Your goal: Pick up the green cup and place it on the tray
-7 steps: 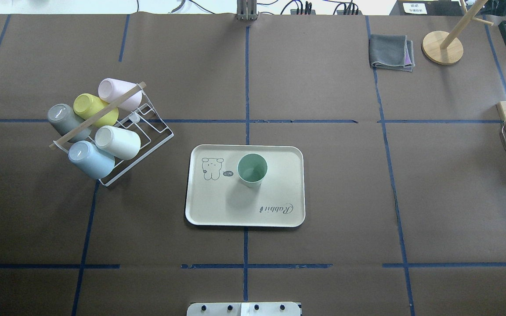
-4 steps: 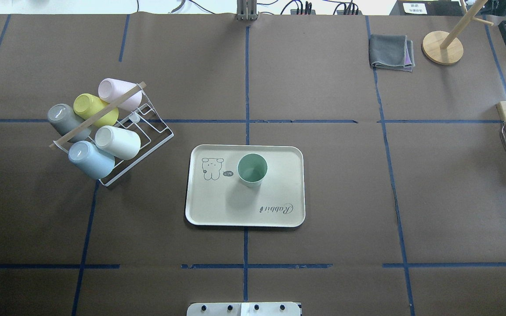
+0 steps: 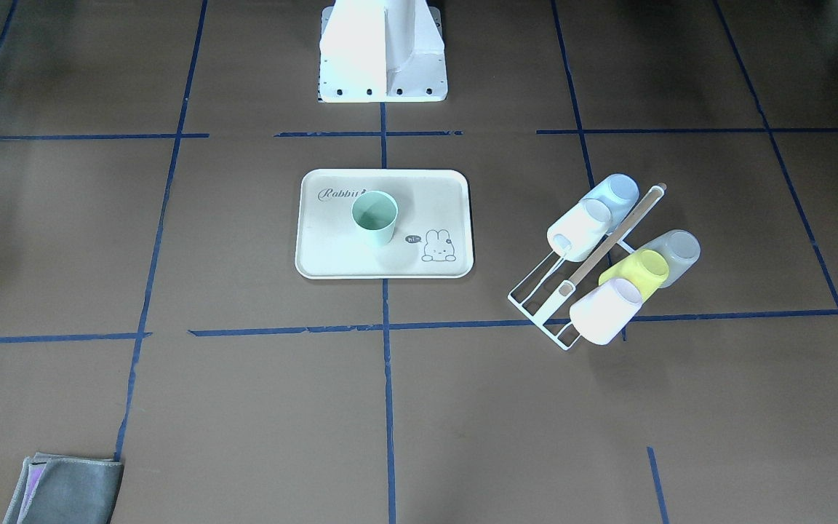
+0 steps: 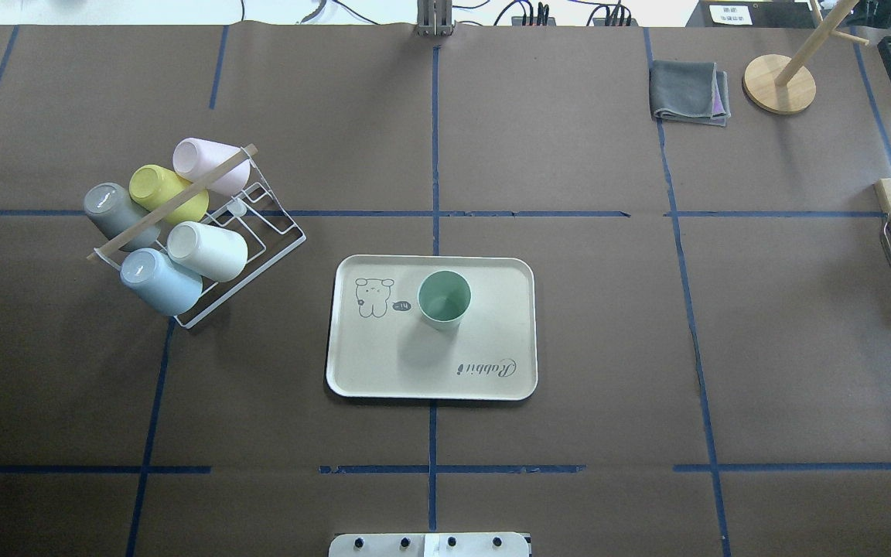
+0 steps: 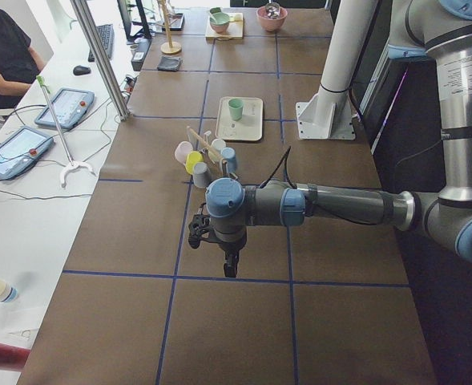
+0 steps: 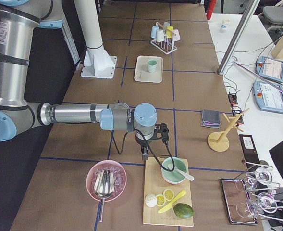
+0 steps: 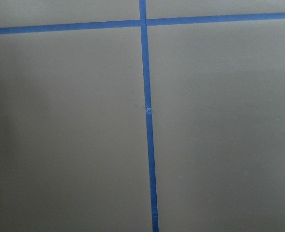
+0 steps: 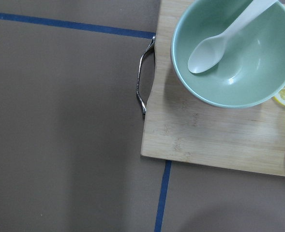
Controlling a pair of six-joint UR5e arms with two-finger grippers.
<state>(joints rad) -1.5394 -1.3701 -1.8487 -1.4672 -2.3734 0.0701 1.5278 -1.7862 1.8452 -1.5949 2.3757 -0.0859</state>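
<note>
across brown paper (image 4: 569, 309), blue tape grid (image 4: 434, 155)

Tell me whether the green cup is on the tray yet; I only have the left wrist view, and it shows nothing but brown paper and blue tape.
Observer: Yes. In the overhead view the green cup stands upright, mouth up, on the tray, beside the bunny drawing.
Reviewer: Is a gripper near it?
Observer: No. The left gripper hangs over bare table in the left side view, well away from the tray; open or shut, I cannot tell.
Reviewer: And the right one?
Observer: The right gripper hangs by the handle end of a wooden board with a green bowl on it, also far from the tray.
</note>
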